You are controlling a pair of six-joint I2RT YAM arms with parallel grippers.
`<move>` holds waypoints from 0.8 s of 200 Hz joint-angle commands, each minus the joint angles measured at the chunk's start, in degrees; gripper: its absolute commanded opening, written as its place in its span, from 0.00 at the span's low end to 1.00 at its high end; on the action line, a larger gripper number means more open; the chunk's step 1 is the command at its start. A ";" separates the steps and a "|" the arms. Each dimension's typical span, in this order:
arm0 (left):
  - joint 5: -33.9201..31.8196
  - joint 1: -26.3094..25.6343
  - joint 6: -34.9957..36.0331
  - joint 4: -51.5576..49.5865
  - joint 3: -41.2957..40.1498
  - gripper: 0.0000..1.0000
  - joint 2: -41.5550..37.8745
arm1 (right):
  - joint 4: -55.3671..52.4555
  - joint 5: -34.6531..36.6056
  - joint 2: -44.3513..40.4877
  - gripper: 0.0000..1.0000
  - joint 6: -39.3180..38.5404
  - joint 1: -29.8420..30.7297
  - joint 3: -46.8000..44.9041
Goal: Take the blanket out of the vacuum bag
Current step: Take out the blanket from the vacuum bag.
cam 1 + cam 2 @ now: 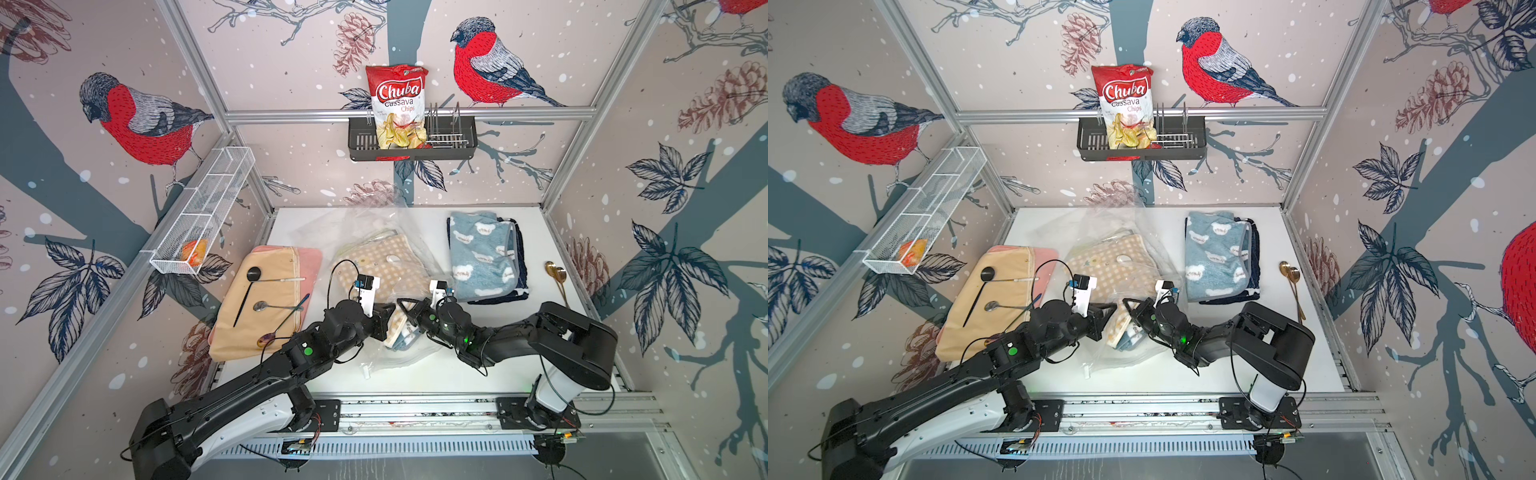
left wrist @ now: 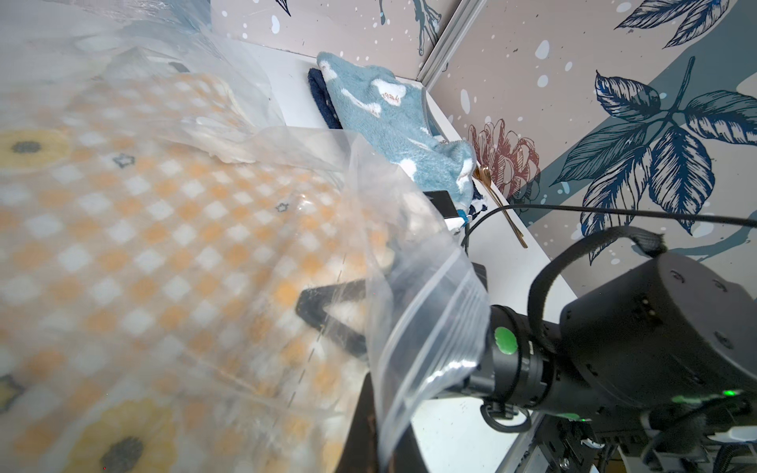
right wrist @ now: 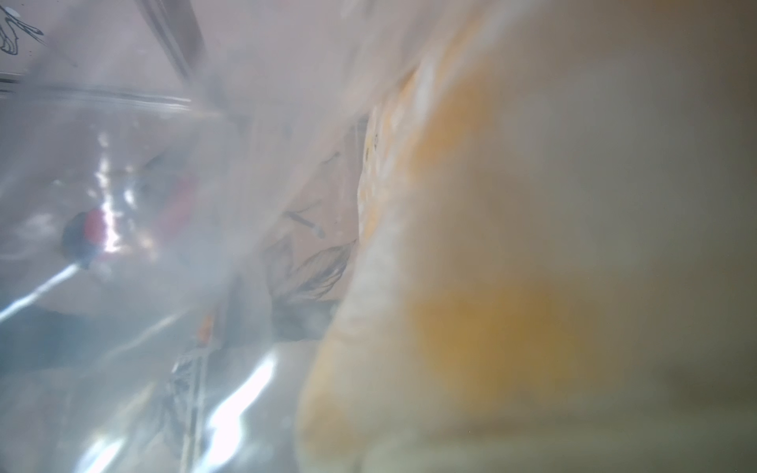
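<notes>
white table bears vacuum bag, towels.

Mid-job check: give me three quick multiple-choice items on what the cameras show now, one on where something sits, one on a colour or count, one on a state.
1. Where is the chips bag?
A. in the black wall rack
B. on the table
C. in the white mesh basket

2. What pattern is the blanket inside the vacuum bag?
A. plain navy
B. orange and white check
C. red stripes

3. How does the blanket stand?
A. fully out of the bag
B. folded on the blue towel
C. mostly under the bag's plastic

Key: 1 A, it stands upright in the rack on the back wall. 2 B, the check shows through the clear plastic in both top views. 3 C, plastic covers it; only an end near the grippers pokes out.
</notes>
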 commanded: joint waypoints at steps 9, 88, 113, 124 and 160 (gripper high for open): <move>-1.81 0.00 0.23 1.51 0.54 0.00 0.26 | -1.22 -0.48 -4.13 0.00 -2.41 0.85 -0.77; -5.07 1.77 0.76 3.64 0.96 0.00 1.61 | -7.41 3.94 -18.32 0.00 -4.27 4.34 -6.54; -3.99 3.22 0.56 5.05 0.90 0.00 2.39 | -8.45 4.87 -21.82 0.00 -4.35 5.01 -8.53; -3.88 3.59 0.49 5.61 0.87 0.00 2.82 | -9.08 5.30 -23.50 0.00 -4.53 5.58 -9.12; -3.88 4.22 0.51 5.99 1.32 0.00 4.19 | -13.49 7.97 -30.81 0.00 -6.69 8.06 -10.17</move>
